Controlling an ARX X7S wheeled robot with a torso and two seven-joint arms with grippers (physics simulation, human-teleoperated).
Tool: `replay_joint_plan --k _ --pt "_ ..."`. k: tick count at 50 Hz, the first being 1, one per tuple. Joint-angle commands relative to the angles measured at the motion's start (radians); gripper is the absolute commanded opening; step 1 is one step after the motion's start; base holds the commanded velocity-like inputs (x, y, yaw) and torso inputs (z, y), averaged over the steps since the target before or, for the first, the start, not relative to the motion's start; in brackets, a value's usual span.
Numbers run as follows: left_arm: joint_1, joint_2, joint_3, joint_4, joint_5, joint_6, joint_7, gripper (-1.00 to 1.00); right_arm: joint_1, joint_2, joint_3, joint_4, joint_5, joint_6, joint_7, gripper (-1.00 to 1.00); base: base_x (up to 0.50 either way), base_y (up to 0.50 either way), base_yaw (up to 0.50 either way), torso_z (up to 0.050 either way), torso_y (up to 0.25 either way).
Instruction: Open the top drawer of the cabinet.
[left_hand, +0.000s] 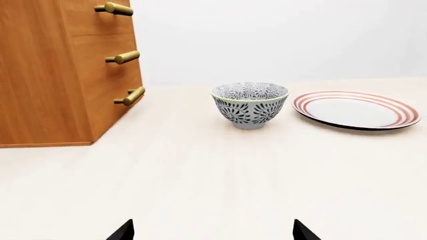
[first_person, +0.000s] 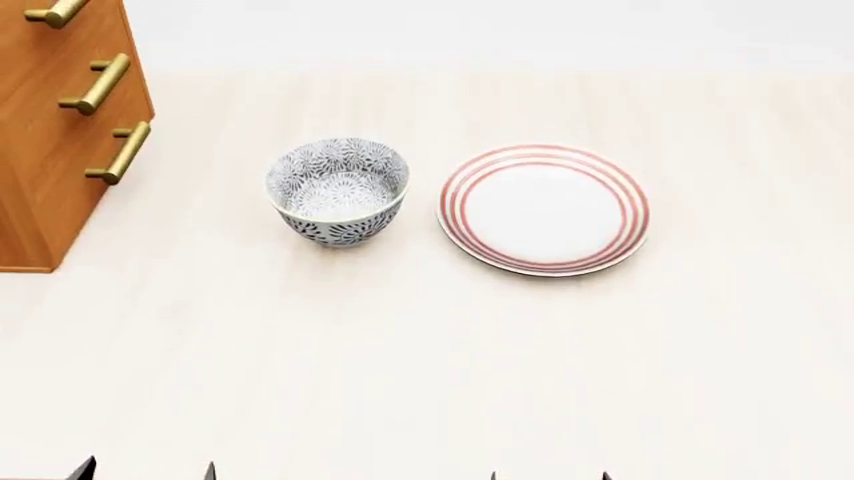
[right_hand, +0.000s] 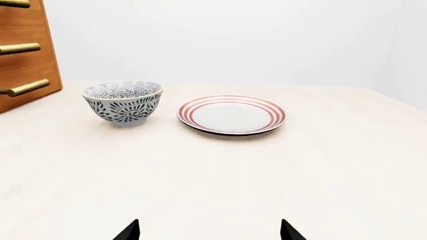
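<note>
Head view: the cabinet, orange-brown wood with brass bar handles, fills the upper left corner; a patterned bowl and striped plate sit on the counter. Left wrist view: left end effector tips spread wide; top drawer at upper left. Right wrist view: right end effector likewise wide.

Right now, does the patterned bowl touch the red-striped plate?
Apart. The head view shows bare tabletop between the patterned bowl and the red-striped plate.
</note>
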Motion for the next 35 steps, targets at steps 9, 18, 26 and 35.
replay_joint_plan --k 9,18,26,35 --pt "0.000 -0.003 0.001 0.011 -0.011 0.006 -0.003 1.00 0.008 0.002 -0.002 0.008 0.008 -0.003 0.007 1.00 0.00 0.00 0.00 0.050 0.000" --pt "0.001 -0.011 0.012 0.012 -0.020 0.025 -0.008 1.00 0.009 0.010 -0.009 0.007 0.019 0.002 0.016 1.00 0.03 0.00 0.00 0.033 0.000" --pt "0.002 -0.017 0.018 0.017 -0.030 0.018 -0.017 1.00 0.008 0.017 -0.017 0.001 0.026 0.007 0.023 1.00 0.49 0.00 0.00 0.000 0.000" --pt "0.000 -0.024 0.026 0.011 -0.036 0.023 -0.023 1.00 0.012 0.023 -0.026 0.007 0.033 0.003 0.030 1.00 0.50 0.00 0.00 0.000 0.000"
